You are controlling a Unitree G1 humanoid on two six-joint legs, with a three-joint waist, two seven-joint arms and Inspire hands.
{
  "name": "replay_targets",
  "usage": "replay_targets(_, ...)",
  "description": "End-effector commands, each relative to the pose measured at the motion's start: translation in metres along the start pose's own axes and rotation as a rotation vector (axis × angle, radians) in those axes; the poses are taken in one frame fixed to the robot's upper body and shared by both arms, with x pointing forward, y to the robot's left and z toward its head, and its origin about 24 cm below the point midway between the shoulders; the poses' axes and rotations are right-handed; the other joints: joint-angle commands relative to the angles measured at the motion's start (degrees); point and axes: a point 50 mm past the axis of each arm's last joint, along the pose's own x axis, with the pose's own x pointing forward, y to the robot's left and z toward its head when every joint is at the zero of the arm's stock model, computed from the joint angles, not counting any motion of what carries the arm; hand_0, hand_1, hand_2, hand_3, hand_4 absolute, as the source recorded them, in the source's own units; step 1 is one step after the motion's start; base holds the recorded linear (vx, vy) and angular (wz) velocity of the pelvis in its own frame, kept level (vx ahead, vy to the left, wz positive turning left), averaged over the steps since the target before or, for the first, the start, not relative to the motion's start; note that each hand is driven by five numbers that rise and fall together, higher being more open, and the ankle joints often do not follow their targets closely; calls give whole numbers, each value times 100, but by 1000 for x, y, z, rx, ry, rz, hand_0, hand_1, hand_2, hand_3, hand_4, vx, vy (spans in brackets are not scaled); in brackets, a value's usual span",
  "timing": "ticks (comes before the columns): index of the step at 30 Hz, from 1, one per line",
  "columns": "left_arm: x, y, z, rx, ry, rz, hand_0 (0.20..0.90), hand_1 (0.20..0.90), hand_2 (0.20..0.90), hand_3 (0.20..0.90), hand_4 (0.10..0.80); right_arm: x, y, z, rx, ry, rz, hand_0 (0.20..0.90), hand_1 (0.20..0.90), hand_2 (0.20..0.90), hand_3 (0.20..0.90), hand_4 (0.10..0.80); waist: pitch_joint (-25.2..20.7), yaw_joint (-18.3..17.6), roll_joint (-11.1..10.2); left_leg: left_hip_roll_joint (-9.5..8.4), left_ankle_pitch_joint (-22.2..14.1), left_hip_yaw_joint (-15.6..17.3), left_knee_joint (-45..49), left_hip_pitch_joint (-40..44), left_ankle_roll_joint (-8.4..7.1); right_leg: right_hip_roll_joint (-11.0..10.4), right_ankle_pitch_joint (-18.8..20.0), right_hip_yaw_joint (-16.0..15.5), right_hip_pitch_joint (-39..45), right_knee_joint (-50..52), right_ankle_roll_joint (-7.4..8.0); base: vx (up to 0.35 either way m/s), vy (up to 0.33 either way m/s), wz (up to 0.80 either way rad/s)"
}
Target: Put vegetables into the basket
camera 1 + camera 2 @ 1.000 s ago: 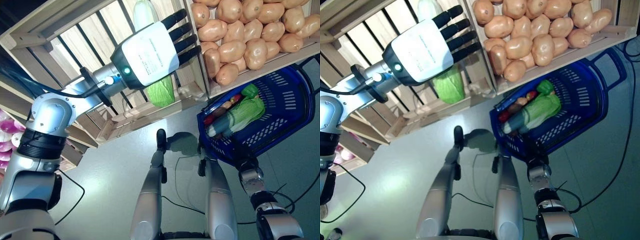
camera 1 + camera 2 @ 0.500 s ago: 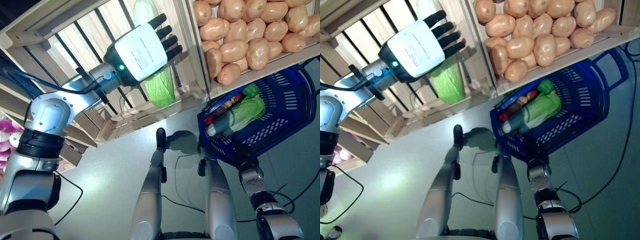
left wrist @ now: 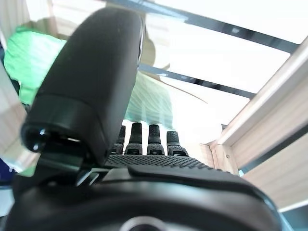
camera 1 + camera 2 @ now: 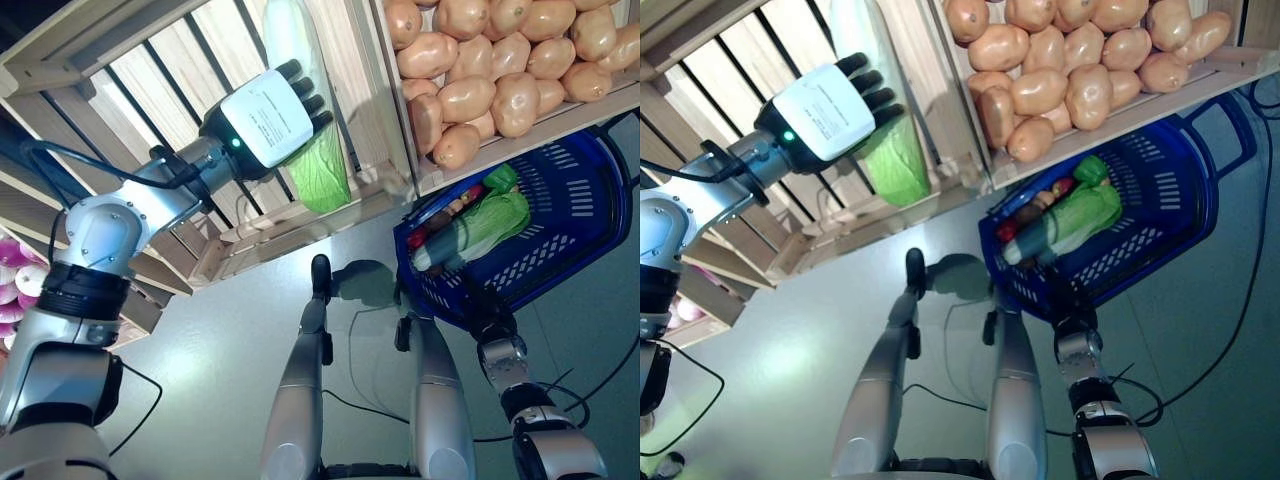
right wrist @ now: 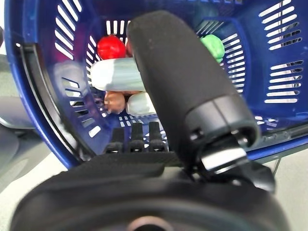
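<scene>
My left hand (image 4: 265, 115) is raised into a slatted wooden crate, fingers straight and empty. Its fingertips lie against a long green and white cabbage (image 4: 322, 172) standing in that crate. The cabbage shows just past the fingers (image 3: 144, 139) in the left wrist view (image 3: 151, 98). The blue basket (image 4: 578, 215) stands on the floor at the right. It holds a long pale-green cabbage (image 4: 488, 226), a red vegetable (image 5: 111, 46), a green one (image 4: 500, 182) and a brown one (image 5: 115, 102). My right hand (image 4: 488, 310) waits at the basket's near rim (image 5: 36, 103), fingers straight.
A wooden stand of slatted crates (image 4: 150, 70) runs across the back. One full crate (image 4: 560, 115) overhangs the basket. A wooden divider post (image 4: 350, 60) stands right of my left hand. Grey floor (image 4: 220, 340) lies in front.
My left hand has moved left and deeper into the slatted crate, away from the divider post, onto the long cabbage. The right hand and the basket have not moved.
</scene>
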Motion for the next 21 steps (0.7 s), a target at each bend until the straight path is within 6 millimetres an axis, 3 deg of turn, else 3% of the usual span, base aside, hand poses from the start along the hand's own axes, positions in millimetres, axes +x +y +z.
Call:
replay_targets(1,7,35,-35,2,104,87,900,900,900,900,800,-6,-15,0,-30,-19,3,900,900,900,900,800,-16,-20,-104,-266,-225,284,324,-325,-64,308,527,-4,289,-627,141,0,0,0)
replay_targets(8,17,52,-38,-4,94,267,900,900,900,900,800,-3,-11,1,-27,-16,17,900,900,900,900,800,-16,-77,-162,-240,-229,338,326,-341,-79,328,554,31,262,-649,150,-5,7,-2)
replay_targets(14,22,42,-35,0,76,351,900,900,900,900,800,-2,-1,5,-12,-15,34,900,900,900,900,800,-16,-149,-209,-217,-231,367,348,-378,-103,341,563,63,223,-641,148,2,31,-2)
replay_targets(21,31,30,-24,9,20,311,900,900,900,900,800,-1,8,6,-14,-8,55,900,900,900,900,800,-16,-214,-245,-175,-234,394,397,-493,-127,350,571,98,118,-613,139,13,24,-5)
